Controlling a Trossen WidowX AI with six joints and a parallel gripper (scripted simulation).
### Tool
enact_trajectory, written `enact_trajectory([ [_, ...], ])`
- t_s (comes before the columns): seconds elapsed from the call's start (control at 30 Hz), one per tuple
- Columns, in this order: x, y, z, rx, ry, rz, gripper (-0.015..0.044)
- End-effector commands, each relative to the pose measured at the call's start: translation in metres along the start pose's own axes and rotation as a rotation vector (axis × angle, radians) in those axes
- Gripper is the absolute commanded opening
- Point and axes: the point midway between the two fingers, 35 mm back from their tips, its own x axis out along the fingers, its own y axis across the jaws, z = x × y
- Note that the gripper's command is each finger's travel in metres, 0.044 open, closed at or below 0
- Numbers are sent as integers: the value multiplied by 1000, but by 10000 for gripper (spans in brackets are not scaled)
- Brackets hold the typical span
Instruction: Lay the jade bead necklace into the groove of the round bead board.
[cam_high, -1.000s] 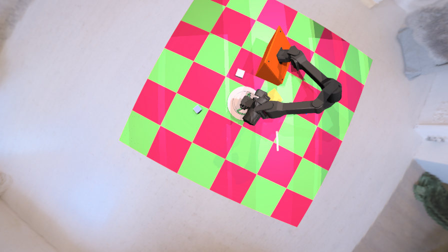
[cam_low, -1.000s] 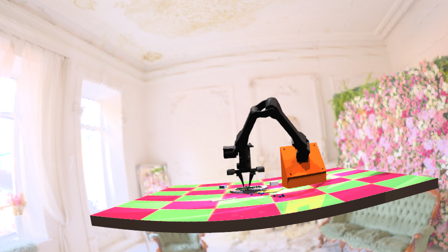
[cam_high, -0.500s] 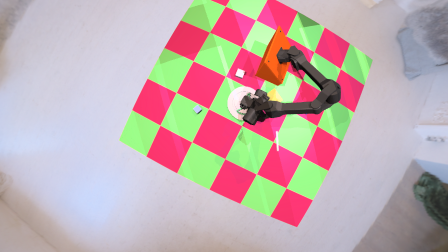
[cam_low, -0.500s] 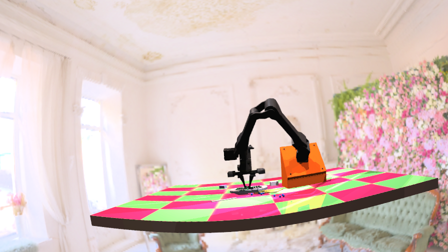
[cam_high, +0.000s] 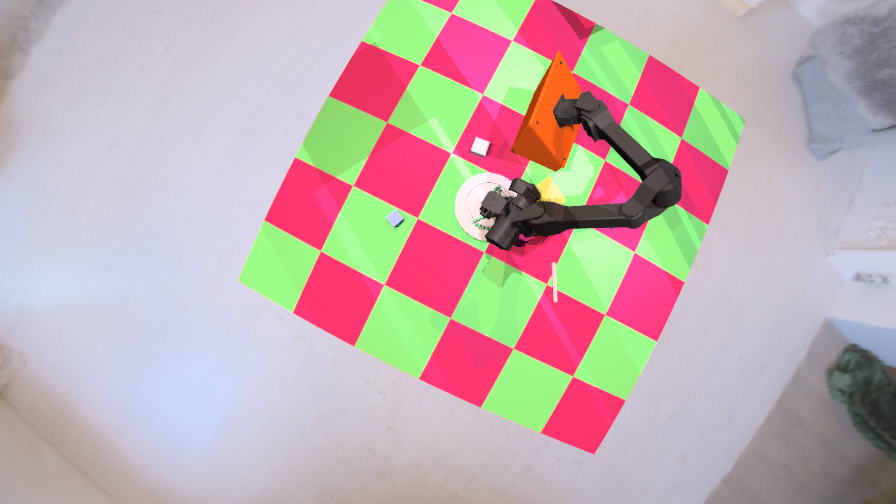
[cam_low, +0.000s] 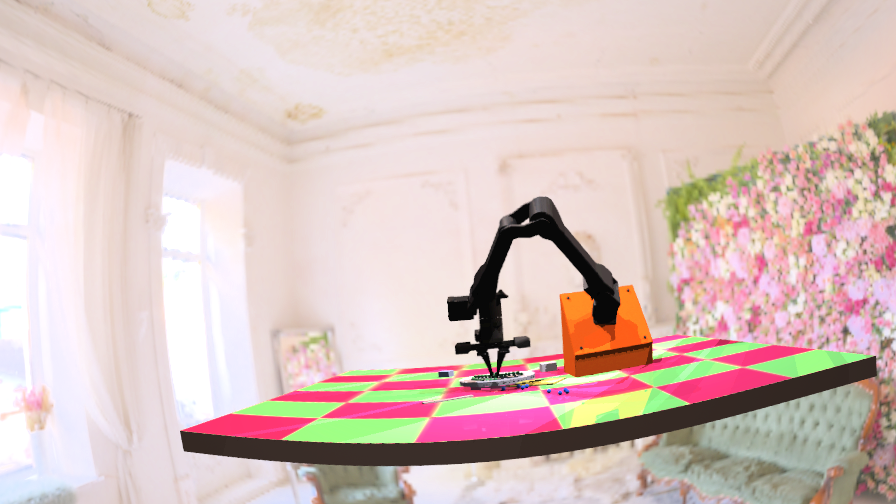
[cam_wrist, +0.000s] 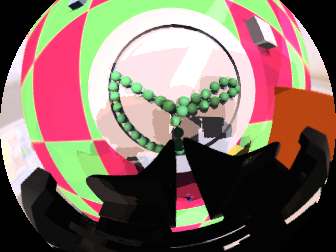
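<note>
1. We see the hand nearly together, clamped on the jade bead necklace.
2. Beneath it, the necklace crosses the bead board, partly following the groove.
3. We judge the inward strands remain.

A flower-covered pink wall and a tufted green sofa suggested an ornate sitting room.
</note>
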Motion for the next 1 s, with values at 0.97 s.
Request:
enact_trajectory([
  [0.97,-6,-9,-9,8,5,-3,0],
])
